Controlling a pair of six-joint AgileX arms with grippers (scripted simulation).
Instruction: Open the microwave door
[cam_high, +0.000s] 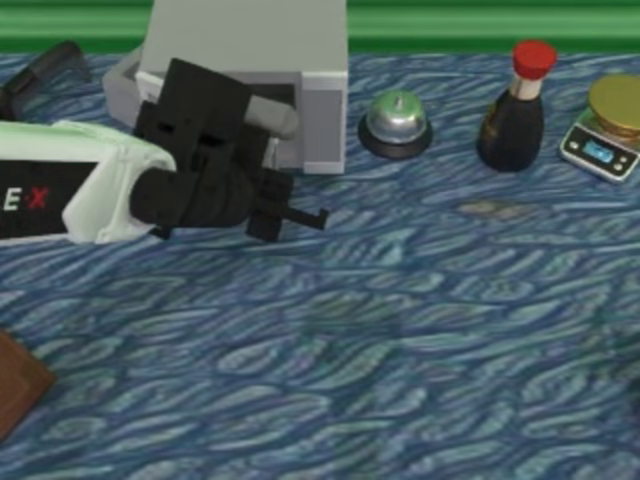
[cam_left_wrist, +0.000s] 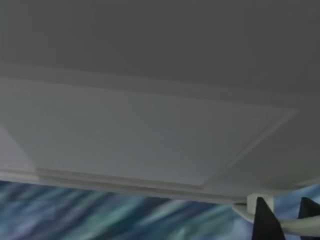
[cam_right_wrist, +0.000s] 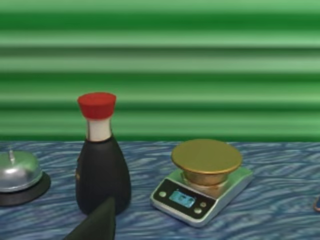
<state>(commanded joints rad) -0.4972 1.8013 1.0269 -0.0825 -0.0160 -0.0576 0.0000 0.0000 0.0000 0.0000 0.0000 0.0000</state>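
The microwave (cam_high: 250, 70) sits at the back of the table (cam_high: 400, 330), left of centre in the top view, and the microwave door (cam_left_wrist: 150, 130) appears partly swung out towards the left. The left gripper (cam_left_wrist: 282, 220) is pressed in at the front of the oven. In the left wrist view its 2 dark fingers (cam_left_wrist: 264, 220) stand either side of the pale bar handle (cam_left_wrist: 295, 227) at the door's edge, so they look clamped on it, though the contact itself is cropped. Holding the handle rather than the flat panel gives the arm a firm pull along the door's swing. The door fills most of that view, so the hinge side cannot be made out. The right gripper (cam_right_wrist: 97, 225) is outside the top view; only a dark tip shows in its own wrist view, and I cannot tell its finger state. It faces a bell (cam_high: 396, 122), a soy sauce bottle (cam_high: 515, 110) and a small scale (cam_high: 602, 130), which stand in a row right of the microwave, well clear of the door's sweep.
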